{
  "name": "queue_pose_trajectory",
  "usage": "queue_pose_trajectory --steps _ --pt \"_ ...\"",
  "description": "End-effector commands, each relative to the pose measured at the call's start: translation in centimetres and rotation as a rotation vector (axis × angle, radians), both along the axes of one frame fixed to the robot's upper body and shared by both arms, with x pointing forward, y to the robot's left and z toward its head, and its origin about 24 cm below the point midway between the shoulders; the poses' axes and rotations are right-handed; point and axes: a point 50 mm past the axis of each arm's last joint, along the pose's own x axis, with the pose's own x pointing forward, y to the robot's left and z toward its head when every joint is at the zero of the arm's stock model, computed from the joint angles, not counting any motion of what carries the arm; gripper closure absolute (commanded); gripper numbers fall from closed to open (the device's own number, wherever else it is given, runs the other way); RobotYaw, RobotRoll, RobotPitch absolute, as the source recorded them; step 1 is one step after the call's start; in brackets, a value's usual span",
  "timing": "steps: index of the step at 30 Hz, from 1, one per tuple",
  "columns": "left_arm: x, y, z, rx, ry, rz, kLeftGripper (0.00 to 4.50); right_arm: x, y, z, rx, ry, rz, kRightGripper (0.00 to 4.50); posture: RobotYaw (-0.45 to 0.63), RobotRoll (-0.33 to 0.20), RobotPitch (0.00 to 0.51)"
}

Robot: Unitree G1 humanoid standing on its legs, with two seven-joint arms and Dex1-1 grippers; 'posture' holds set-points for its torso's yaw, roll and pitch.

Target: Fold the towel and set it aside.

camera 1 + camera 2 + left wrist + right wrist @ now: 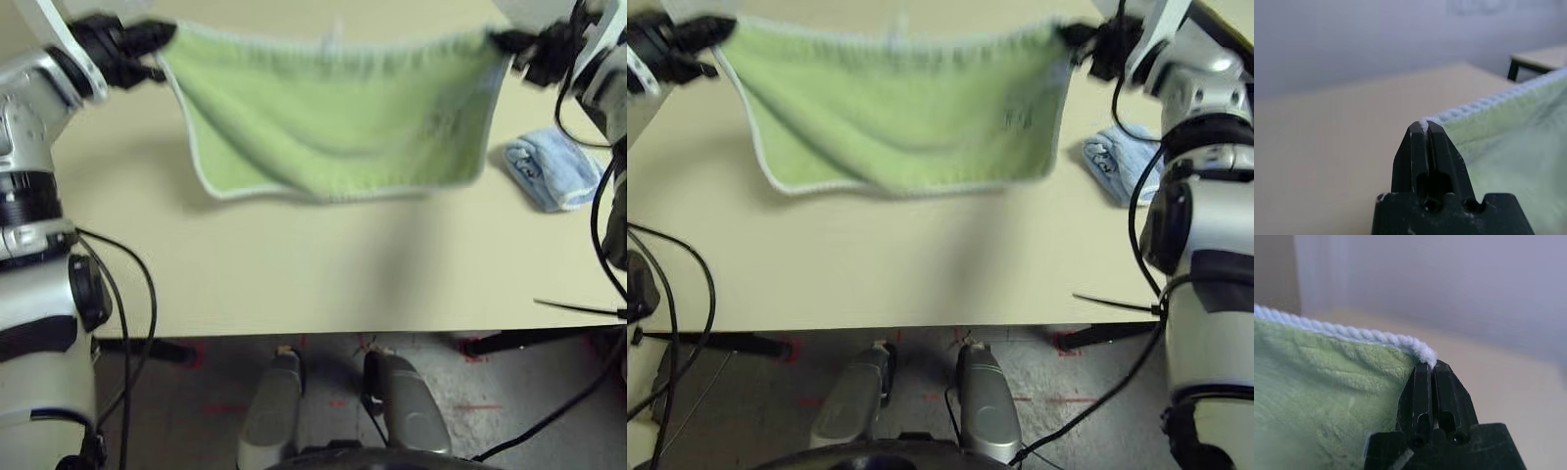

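Observation:
The light green towel (333, 113) hangs stretched in the air above the table, its white-edged top hem taut between my two grippers and its lower edge sagging toward the tabletop. My left gripper (162, 39) is shut on the towel's top left corner, seen up close in the left wrist view (1425, 125). Pinching the top right corner is my right gripper (498, 41), also shut, with the hem (1352, 335) running off from its tips (1432, 364). A small embroidered motif (446, 122) shows near the towel's right side.
A light blue rolled towel (551, 168) lies on the beige table (313, 274) at the right, just beyond the hanging towel. Black cables trail off the table's front edge at both sides. A black cable tie (583, 308) sticks out from my right arm's cable.

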Motion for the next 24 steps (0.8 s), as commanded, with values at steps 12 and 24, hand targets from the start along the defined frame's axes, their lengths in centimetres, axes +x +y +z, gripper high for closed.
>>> queue_pose_trajectory --steps 12,24 --pt "-10.8 -3.6 -15.9 0.118 0.606 -0.449 4.47 -3.8 -3.0 -17.9 -0.067 0.610 0.470 4.50 0.21 0.000 0.172" --pt "-12.8 -1.1 -18.3 0.227 0.768 -0.453 4.47 -8.8 -4.1 -20.9 -0.150 0.959 0.668 4.50 0.20 0.000 0.185"
